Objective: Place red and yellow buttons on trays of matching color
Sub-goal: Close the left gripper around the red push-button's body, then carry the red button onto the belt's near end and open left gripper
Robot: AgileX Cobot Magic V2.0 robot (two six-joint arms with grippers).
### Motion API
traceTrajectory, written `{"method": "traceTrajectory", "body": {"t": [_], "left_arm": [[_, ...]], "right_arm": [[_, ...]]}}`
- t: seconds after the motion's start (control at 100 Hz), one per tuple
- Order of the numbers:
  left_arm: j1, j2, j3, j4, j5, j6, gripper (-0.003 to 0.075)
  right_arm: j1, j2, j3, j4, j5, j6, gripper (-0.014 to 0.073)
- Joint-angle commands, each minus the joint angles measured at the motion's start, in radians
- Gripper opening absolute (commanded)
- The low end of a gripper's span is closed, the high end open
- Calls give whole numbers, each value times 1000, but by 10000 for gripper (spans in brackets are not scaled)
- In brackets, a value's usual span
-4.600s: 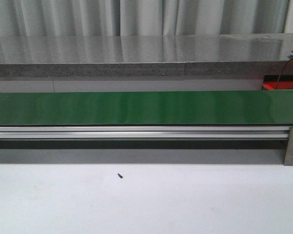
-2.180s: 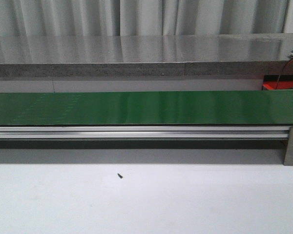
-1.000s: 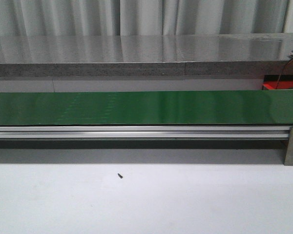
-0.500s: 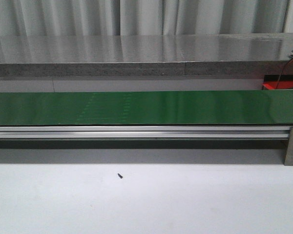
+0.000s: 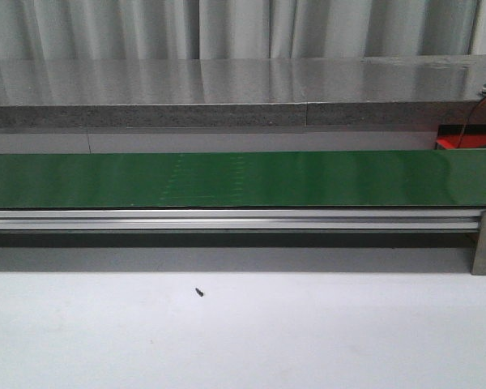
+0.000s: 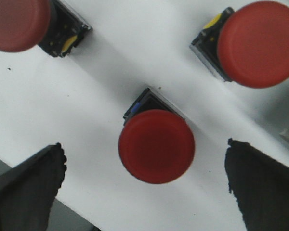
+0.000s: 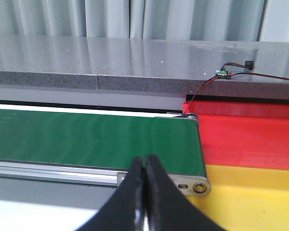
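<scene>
In the left wrist view, three red buttons with dark bases stand on a white surface. One red button (image 6: 156, 146) lies straight below my left gripper (image 6: 144, 159), which is open, its dark fingers (image 6: 29, 183) well apart on either side and touching nothing. The other two buttons (image 6: 17, 21) (image 6: 257, 43) stand farther off. My right gripper (image 7: 145, 160) is shut and empty, hovering near the end of the green belt (image 7: 86, 139). Beside that end lie a red tray (image 7: 250, 134) and a yellow tray (image 7: 260, 197). The front view shows a sliver of the red tray (image 5: 449, 143) and neither gripper.
The green belt (image 5: 227, 178) runs across the front view on an aluminium rail (image 5: 227, 219), with a grey counter (image 5: 227, 89) behind it. A small dark speck (image 5: 199, 292) lies on the white table. A wired circuit board (image 7: 224, 73) sits on the counter above the red tray.
A faint dotted mark on the green belt has drifted to the right, so the belt is running. Nothing else in the front view has moved.
</scene>
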Motion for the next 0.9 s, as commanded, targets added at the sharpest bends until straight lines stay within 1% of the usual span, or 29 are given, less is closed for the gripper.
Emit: {"method": "traceTrajectory", "body": {"t": [0.0,0.32,0.39,0.46,0.53,0.58,0.72,0.79,0.89], "left_arm": [[11,-28,-30,-9,-21,13,638],[13,-7,-30,-17,-50,30,637],[13,-7,-30,-17,-52,30,613],[13,-7,-30,-17,-54,30,554],[13,-7,-30,-17,-54,30,469],[13,-7,-30,-17,-52,30,389],[13,-9,-30,-17,-38,30,201],[13,-13,-30,-17,-26,30,133],[13,-38,-30,-17,-10,30,78]], "right_arm": [[0,6,-18,0,-82,-2,-70],[0,6,-18,0,-82,-2,-70],[0,6,-18,0,-82,-2,-70],[0,6,-18,0,-82,-2,-70],[0,6,-18,0,-82,-2,-70],[0,6,-18,0,-82,-2,-70],[0,6,-18,0,-82,-2,-70],[0,6,-18,0,-82,-2,-70],[0,6,-18,0,-82,-2,-70]]}}
